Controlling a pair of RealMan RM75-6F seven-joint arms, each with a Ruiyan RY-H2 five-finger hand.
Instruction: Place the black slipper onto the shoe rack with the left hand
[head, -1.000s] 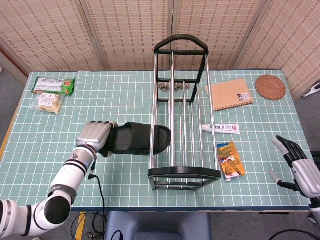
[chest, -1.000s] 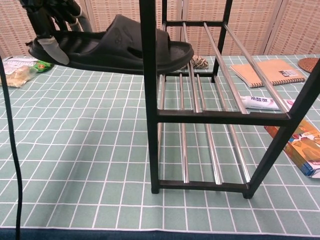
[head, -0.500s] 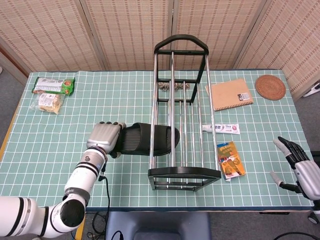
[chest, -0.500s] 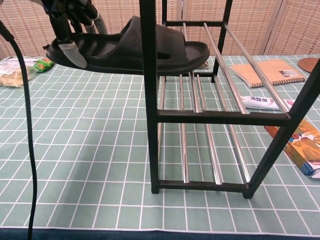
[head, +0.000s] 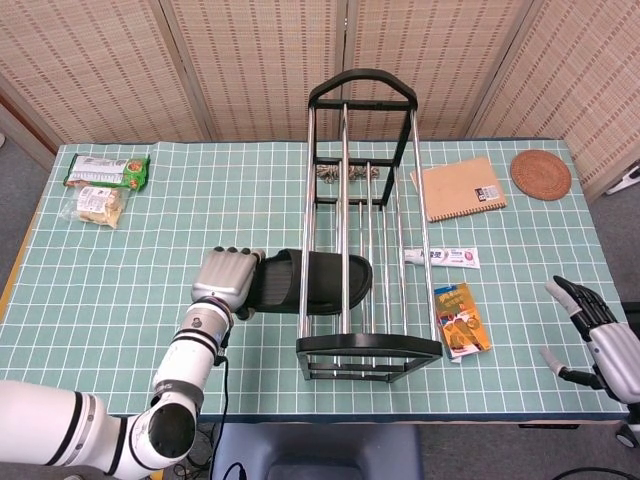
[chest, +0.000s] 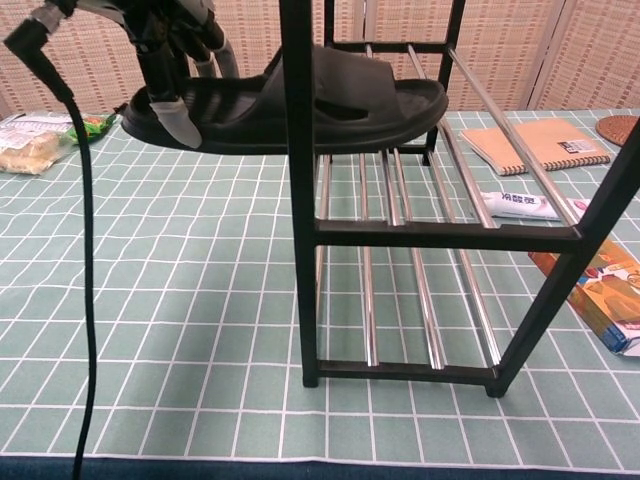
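Since one second ago, the left hand carried the black slipper further right; its toe is now inside the shoe rack, frame centre, heel pinched by fingers. Right hand, lower right, fingers spread.

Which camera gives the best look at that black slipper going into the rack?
The chest view: the black slipper shows side-on near the top of the picture, toe past the shoe rack post. The head view shows the slipper from above, smaller, crossed by rack bars, held by the left hand.

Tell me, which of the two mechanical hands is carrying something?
The left hand: it grips the black slipper by its heel, while the right hand holds nothing, fingers apart.
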